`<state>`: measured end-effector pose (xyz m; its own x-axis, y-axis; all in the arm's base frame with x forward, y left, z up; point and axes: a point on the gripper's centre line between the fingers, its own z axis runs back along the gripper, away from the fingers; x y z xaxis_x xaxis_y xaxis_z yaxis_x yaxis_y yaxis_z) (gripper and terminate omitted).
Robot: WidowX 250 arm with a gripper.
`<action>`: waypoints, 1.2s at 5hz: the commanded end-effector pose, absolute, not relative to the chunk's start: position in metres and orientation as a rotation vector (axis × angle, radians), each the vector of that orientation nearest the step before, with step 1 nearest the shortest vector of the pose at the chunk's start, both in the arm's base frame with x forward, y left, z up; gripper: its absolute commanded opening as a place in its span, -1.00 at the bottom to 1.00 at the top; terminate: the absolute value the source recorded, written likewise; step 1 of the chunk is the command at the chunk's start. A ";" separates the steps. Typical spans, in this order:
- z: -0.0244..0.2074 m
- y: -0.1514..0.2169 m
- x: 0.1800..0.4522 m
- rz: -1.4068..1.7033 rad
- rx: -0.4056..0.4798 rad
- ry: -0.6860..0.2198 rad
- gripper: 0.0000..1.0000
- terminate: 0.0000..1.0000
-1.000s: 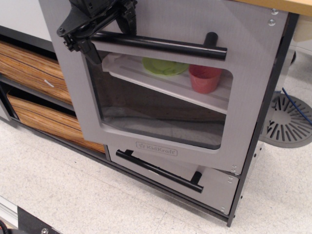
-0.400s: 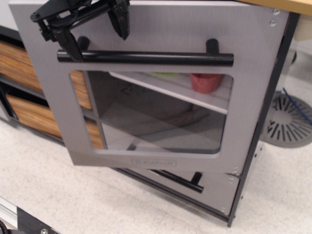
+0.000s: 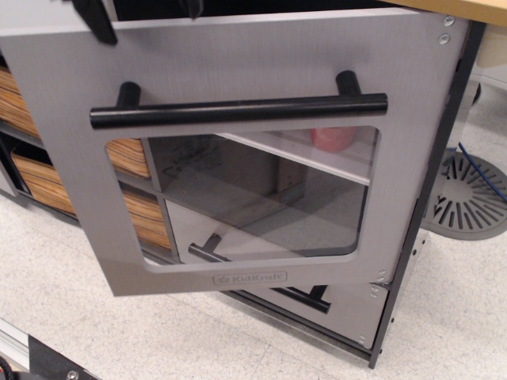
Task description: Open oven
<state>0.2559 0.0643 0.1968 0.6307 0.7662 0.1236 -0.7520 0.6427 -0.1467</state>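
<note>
Grey brushed-metal-look toy oven [image 3: 238,71] door feels light, stiff; I'd hook its long black bar handle [image 3: 238,110]. Black gripper [image 3: 99,17] at 11 o'clock, fingers cropped, opening can't tell.

Even, bright lighting; faint glare on oven [image 3: 238,63] window; sharp focus.

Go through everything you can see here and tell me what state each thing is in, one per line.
oven door: swung well open, hinged on its right side
door handle: free, nothing gripping it
gripper: at the door's top edge, mostly out of frame, state unclear
small drawer: shut
wood-grain drawers: shut
red cup: upright on the shelf
</note>
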 end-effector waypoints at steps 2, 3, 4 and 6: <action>0.173 0.079 0.282 0.806 0.044 -0.225 1.00 -1.00; 0.142 0.068 0.273 0.797 0.068 -0.210 1.00 -1.00; 0.136 0.047 0.263 0.802 0.061 -0.194 1.00 -1.00; 0.146 0.011 0.247 0.805 -0.004 -0.157 1.00 -1.00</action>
<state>0.2446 0.0034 0.1319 0.6890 0.7176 0.1021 -0.7185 0.6947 -0.0334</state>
